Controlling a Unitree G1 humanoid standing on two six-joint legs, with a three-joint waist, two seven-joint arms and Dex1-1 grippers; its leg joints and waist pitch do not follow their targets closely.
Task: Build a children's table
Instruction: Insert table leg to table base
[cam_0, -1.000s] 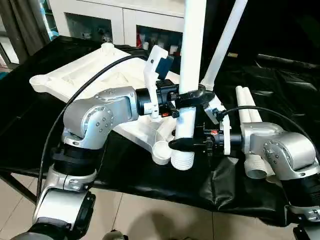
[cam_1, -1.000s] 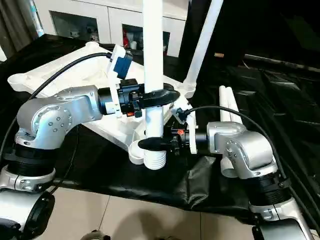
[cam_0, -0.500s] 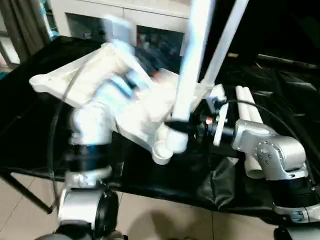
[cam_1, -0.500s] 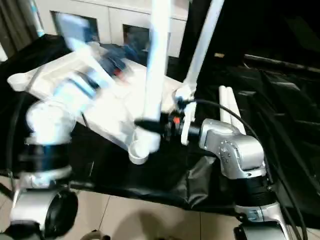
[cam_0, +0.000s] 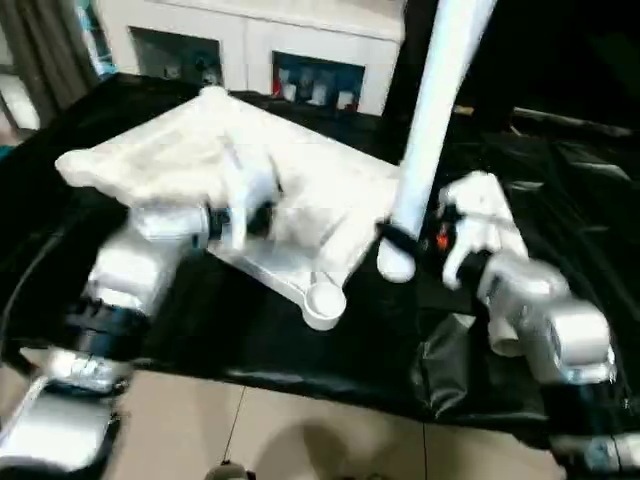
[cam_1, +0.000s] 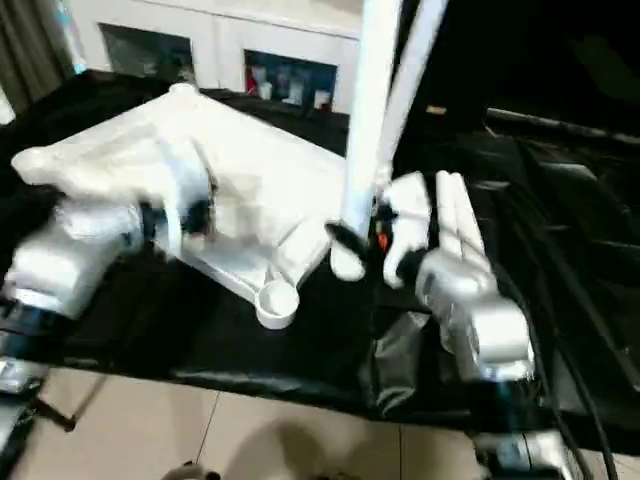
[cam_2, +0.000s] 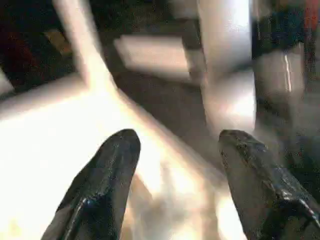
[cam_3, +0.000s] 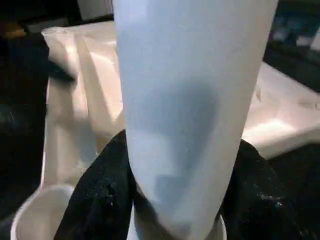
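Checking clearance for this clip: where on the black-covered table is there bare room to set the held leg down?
Bare black cover lies along the near edge, in front of the tabletop's corner socket, and far right beyond the spare legs. It is crowded mid-table, where the right hand grips the leg beside the tabletop.

White glass-door cabinet (cam_0: 250, 45) behind black-draped table (cam_0: 300, 340); tiled floor (cam_0: 300, 440).

Head pair down over the tabletop (cam_0: 250, 190); wrist views close along each hand.

Held leg (cam_0: 430, 120) top beyond frame
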